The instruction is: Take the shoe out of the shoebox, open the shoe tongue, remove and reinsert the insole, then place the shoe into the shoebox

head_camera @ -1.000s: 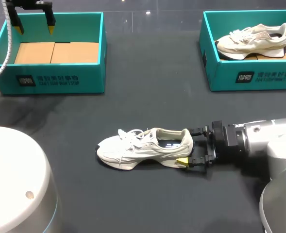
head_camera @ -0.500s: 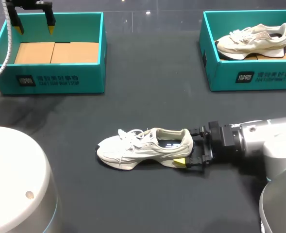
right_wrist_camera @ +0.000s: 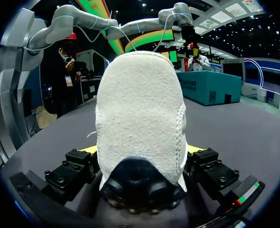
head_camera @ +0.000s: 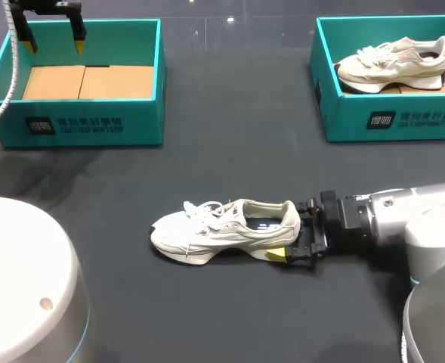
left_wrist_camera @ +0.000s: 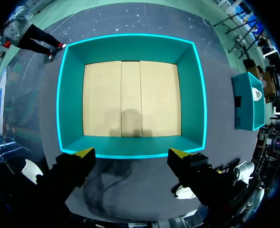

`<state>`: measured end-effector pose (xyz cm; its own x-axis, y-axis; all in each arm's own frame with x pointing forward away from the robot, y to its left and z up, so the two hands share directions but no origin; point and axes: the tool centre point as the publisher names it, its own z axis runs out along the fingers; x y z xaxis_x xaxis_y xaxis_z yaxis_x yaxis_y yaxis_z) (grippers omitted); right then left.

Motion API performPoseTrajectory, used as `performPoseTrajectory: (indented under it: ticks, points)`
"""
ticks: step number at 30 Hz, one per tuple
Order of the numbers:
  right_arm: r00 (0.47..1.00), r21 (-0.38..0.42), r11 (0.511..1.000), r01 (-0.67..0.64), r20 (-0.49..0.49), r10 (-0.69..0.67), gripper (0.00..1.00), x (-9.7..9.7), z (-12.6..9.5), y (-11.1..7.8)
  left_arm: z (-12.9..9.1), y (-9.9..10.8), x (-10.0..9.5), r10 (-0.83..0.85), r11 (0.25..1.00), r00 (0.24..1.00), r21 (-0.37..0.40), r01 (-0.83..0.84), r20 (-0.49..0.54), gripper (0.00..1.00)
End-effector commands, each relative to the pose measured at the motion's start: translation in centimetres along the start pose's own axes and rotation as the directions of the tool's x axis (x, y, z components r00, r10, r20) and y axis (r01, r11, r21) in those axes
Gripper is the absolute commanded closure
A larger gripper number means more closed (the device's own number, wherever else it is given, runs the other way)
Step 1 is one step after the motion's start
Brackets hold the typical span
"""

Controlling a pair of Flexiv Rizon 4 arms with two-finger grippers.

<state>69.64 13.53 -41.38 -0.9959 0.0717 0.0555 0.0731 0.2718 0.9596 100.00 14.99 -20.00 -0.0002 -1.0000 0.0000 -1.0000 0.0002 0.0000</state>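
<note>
White and cream, the shoe [head_camera: 222, 227] stands on its sole on the dark tabletop [head_camera: 230, 159], outside both boxes. Its heel is turned toward the right end effector [head_camera: 292, 231] and its toe points straight away from it.

The right end effector lies low over the tabletop, level with the sole. Its fingers are spread wide, and the heel sits between them. One yellow tip shows just beside the heel on each side in the right wrist view, where the knitted back of the heel rises directly ahead of the end effector. The shoe's opening faces up, with the laces farther ahead toward the toe.

The left end effector [left_wrist_camera: 131, 154] hangs well apart from the shoe, above the near wall of the left shoebox [head_camera: 86, 121]. Its fingers are set wide with nothing between them. Below and ahead of it the teal box shows its tan cardboard floor.

The right shoebox [head_camera: 388, 121], also teal, stands well apart from the right end effector, farther across the tabletop. A second shoe [head_camera: 392, 64] of the same pale colour lies in it.
</note>
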Motion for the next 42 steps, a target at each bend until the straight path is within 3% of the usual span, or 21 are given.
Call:
performPoseTrajectory:
  ticks: [1,4,6,9,13,14,16,18,19,42]
  points:
    - [1.0,0.002,1.0,-0.001,-0.001,0.001,0.0,-0.02,0.19,-0.01,0.0,0.0,0.0,0.0,1.0,1.0,0.0,0.0,0.0,0.0]
    - [1.0,0.0,1.0,-0.002,0.001,0.002,0.02,-0.09,0.16,0.08,0.0,0.0,0.0,0.0,1.0,1.0,0.0,0.0,0.0,0.0]
    - [1.0,-0.001,1.0,-0.002,0.001,0.002,0.16,-0.16,0.18,0.16,0.0,0.0,0.0,0.0,1.0,1.0,0.0,0.0,0.0,0.0]
    - [1.0,0.0,1.0,-0.002,-0.001,0.002,0.0,-0.24,0.19,0.35,0.0,0.0,0.0,0.0,1.0,1.0,0.0,0.0,0.0,0.0]
    - [1.0,0.005,1.0,0.0,0.0,0.0,0.02,-0.39,0.18,0.62,0.0,0.0,0.0,0.0,1.0,1.0,0.0,0.0,0.0,0.0]
    - [1.0,0.006,1.0,0.0,0.001,0.0,0.13,-0.42,0.18,0.64,0.0,0.0,0.0,0.0,1.0,1.0,0.0,0.0,0.0,0.0]
    - [1.0,0.007,1.0,-0.002,0.001,0.002,0.55,-0.45,0.19,0.66,0.0,0.0,0.0,0.0,1.0,1.0,0.0,0.0,0.0,0.0]
    - [1.0,0.007,1.0,-0.004,0.002,0.004,0.89,-0.47,0.2,0.66,0.0,0.0,0.0,0.0,1.0,1.0,0.0,0.0,0.0,0.0]
    - [1.0,0.008,1.0,-0.004,0.003,0.004,1.0,-0.48,0.2,0.66,0.0,0.0,0.0,0.0,1.0,1.0,0.0,0.0,0.0,0.0]
    - [1.0,0.004,1.0,-0.009,-0.018,0.009,1.0,-0.05,0.3,0.3,0.0,0.0,0.0,0.0,1.0,1.0,0.0,0.0,0.0,0.0]
